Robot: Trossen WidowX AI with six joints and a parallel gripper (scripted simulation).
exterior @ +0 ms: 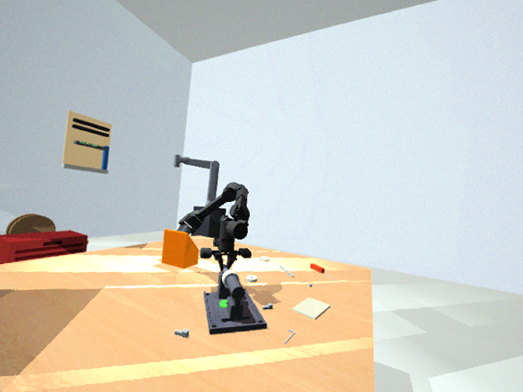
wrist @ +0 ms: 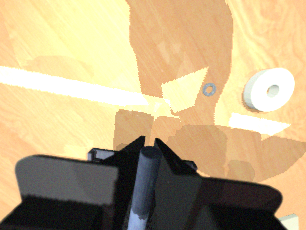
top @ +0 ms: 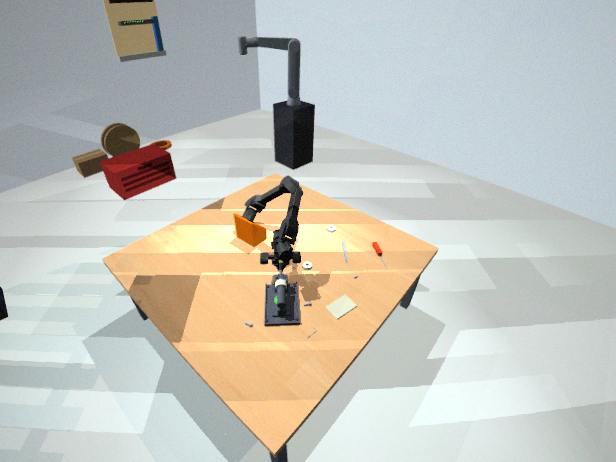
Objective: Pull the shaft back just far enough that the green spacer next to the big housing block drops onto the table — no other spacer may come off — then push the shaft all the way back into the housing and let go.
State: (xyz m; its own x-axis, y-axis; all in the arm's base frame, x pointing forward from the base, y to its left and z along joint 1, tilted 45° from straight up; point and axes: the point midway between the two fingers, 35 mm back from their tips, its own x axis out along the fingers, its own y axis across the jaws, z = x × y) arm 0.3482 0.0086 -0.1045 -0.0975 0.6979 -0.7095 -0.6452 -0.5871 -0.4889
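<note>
My gripper point(top: 281, 267) point(exterior: 227, 266) point(wrist: 149, 141) is shut on the rear end of the dark shaft point(wrist: 144, 182), which shows between the fingers in the wrist view. The shaft runs forward over the black base plate point(top: 270, 319) point(exterior: 217, 328). A white spacer point(top: 280, 283) point(exterior: 230, 278) is around it at its upright support. In front of that is the dark cylindrical housing point(top: 281, 296) point(exterior: 235, 290). The green spacer point(top: 276, 300) point(exterior: 223, 303) is low on the base plate, off the shaft, left of the housing. How deep the shaft sits is hidden.
An orange block point(top: 250, 231) point(exterior: 179, 249) stands by the arm's base. A white ring point(top: 307, 265) point(exterior: 252, 278) point(wrist: 254, 92) lies right of the gripper. A bolt point(top: 307, 304) point(exterior: 267, 307) and a pale tile point(top: 341, 306) point(exterior: 311, 307) lie right of the plate.
</note>
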